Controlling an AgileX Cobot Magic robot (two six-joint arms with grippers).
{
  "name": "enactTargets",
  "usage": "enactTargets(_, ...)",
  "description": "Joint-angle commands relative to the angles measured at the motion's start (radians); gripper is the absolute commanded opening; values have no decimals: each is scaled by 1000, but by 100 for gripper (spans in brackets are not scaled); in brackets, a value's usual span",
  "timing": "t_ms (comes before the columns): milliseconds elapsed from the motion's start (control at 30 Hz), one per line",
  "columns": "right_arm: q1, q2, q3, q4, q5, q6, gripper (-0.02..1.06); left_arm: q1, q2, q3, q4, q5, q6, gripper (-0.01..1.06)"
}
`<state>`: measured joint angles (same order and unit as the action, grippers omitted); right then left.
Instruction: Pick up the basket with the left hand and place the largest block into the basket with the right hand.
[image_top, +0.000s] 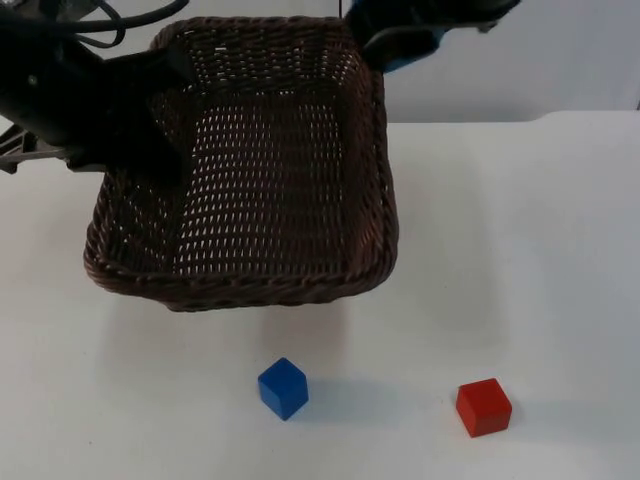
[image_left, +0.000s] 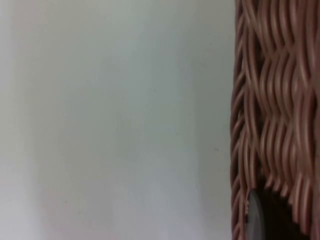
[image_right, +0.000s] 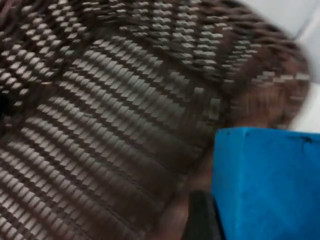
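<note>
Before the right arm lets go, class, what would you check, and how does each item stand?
1. Left gripper holds the basket by its left rim, off the table: ok.
2. Right gripper shut on the big block: ok.
3. Big block fully over the basket's inside: cannot tell; it hangs at the far right rim.
4. Small blue cube and red cube on the table, apart from the basket: ok.
5. Basket held level: cannot tell.
</note>
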<state>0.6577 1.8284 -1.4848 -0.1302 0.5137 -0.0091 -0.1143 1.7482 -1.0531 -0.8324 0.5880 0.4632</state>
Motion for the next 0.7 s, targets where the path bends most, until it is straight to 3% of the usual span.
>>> enactTargets(0,6,24,-32,71,-6,-65,0,0,-16,1,-47,8,-4,0)
enactTargets(100,6,87,-107,240,-1,-208,0,0,-16,1,-47,12,-4,0)
enactTargets(200,6,124,-150,293,13,-271,0,0,-16,1,-47,20,-4,0)
enactTargets(400,6,236,-239,321,39,-276,0,0,-16,1,-47,31,-4,0)
enactTargets(667,6,296,-253,329,38,-276,0,0,-16,1,-47,57,-4,0)
